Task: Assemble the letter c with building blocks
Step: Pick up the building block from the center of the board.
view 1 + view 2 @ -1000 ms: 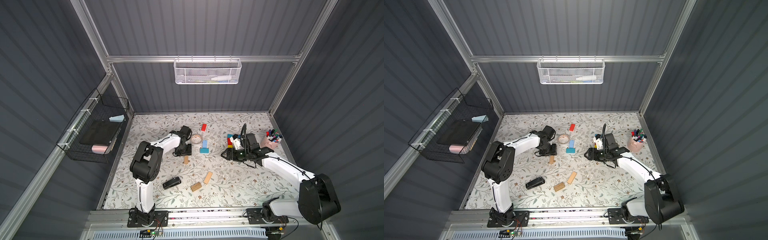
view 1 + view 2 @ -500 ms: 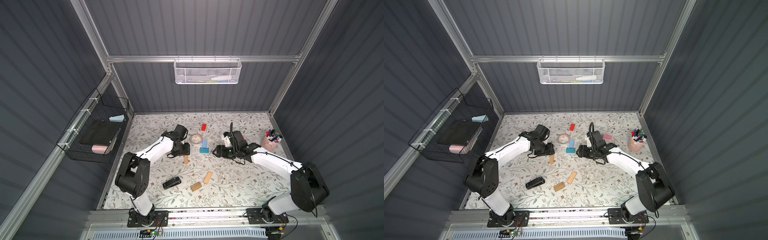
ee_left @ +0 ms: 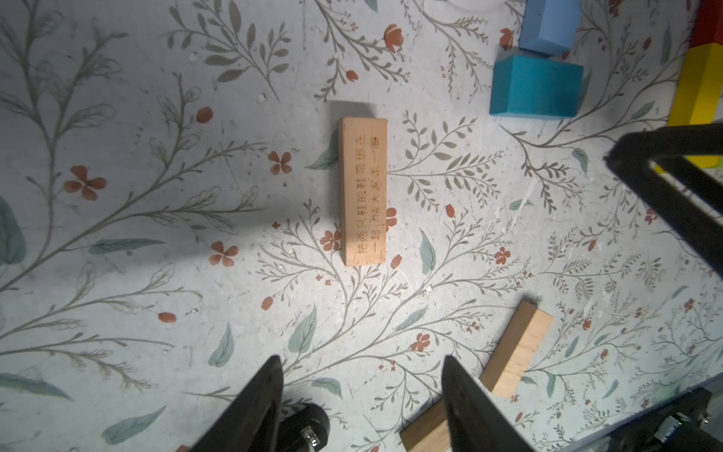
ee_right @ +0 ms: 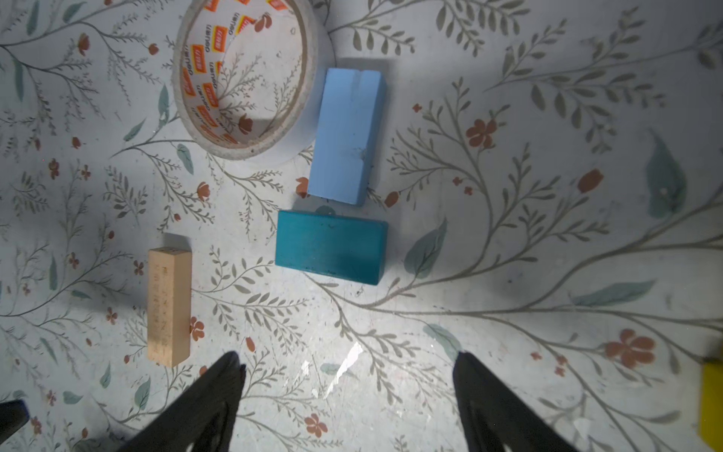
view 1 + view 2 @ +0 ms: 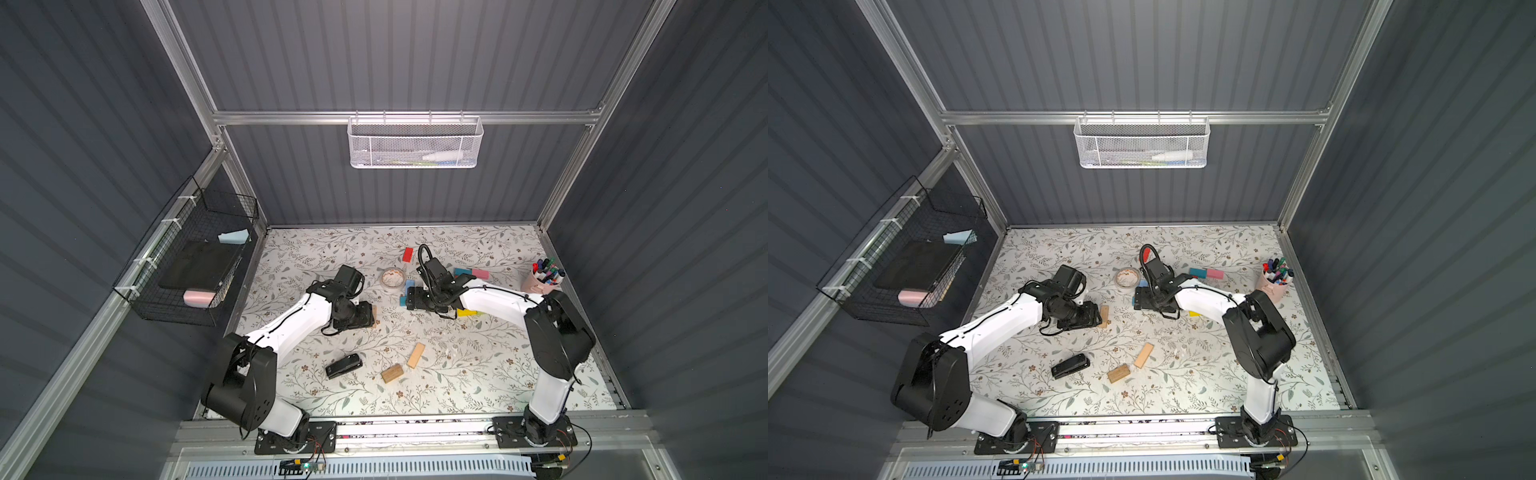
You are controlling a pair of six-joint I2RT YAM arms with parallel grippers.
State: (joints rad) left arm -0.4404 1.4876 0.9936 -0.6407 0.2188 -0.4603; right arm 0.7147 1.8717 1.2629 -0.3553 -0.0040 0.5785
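Left gripper (image 3: 360, 364) spread, empty, near engraved tan block (image 3: 363, 191) lying flat on floral table (image 3: 156, 274), right gripper (image 4: 347, 358) spread, empty, near teal block (image 4: 330, 250) just beside light blue block (image 4: 346, 135), tape roll (image 4: 242, 78) alongside

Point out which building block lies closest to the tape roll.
The light blue block, lying right beside the tape roll; the teal block sits just beyond it, and the tan block lies well apart.
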